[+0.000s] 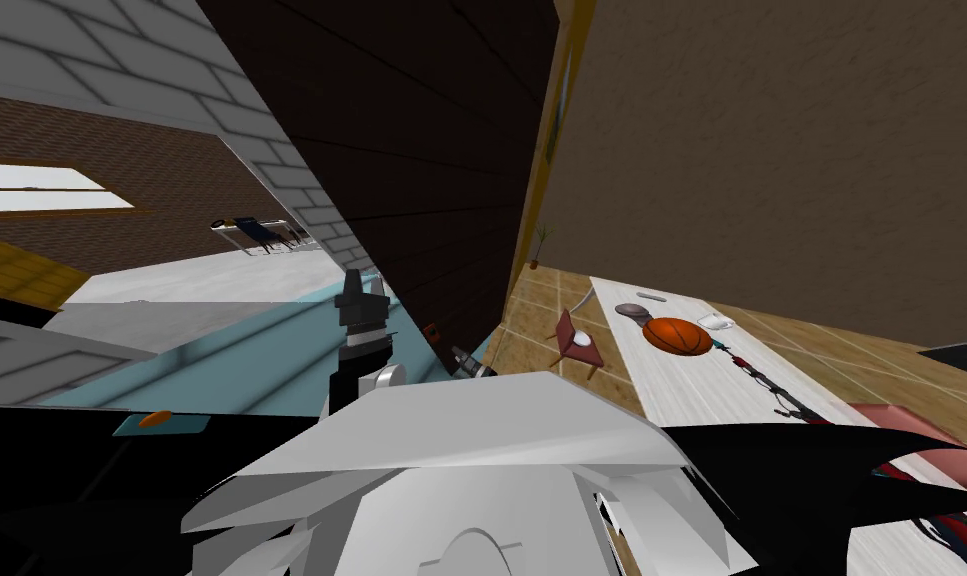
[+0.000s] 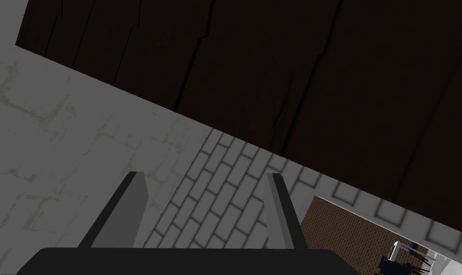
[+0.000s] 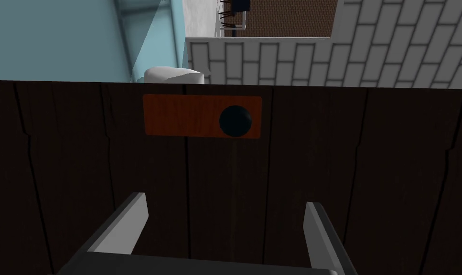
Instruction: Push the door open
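Plainly the dark plank door (image 3: pixel 320 167) stands ajar just ahead of the wide-open right pincer (image 3: pixel 225 200); stiff, probably heavy, it wants a flat push beside the black knob (image 3: pixel 235 120); the left pincer (image 2: pixel 206 175) gapes too.

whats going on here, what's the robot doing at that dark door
The robot stands close against a dark plank door, which looks partly swung open. Its right gripper faces the door's panel with fingers open, just short of a reddish plate with a black knob. The left gripper, fingers also open, points past the door's edge at a grey brick wall. Neither holds anything.
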`<state>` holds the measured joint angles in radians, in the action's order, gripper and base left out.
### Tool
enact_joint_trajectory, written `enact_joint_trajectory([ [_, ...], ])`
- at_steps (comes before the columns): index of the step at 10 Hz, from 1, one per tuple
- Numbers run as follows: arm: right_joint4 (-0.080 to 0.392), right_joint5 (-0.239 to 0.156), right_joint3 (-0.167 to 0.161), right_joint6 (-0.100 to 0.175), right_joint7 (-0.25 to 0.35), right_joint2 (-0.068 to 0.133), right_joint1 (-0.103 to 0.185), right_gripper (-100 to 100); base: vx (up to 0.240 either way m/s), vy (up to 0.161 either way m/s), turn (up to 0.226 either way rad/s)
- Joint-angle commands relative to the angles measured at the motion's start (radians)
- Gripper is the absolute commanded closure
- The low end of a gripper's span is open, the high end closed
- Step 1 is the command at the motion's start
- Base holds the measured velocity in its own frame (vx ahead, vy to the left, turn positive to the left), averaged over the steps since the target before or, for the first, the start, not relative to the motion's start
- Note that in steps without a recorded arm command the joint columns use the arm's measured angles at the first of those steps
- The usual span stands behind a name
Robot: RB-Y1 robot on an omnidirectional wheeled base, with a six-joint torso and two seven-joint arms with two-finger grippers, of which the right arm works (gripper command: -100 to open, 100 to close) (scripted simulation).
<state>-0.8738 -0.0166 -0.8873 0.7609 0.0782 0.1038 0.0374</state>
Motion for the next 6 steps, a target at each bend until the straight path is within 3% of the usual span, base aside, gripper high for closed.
enact_joint_trajectory([
  [1, 0.003, -0.006, 0.035, -0.010, -0.012, -0.011, -0.002, -100, -0.065, 0.150, -0.099],
  [4, 0.020, -0.017, 0.092, -0.019, -0.032, -0.035, -0.003, -100, -0.062, 0.155, -0.112],
  [6, 0.025, -0.015, 0.088, -0.016, -0.033, -0.031, -0.001, -100, 0.016, 0.089, 0.012],
])
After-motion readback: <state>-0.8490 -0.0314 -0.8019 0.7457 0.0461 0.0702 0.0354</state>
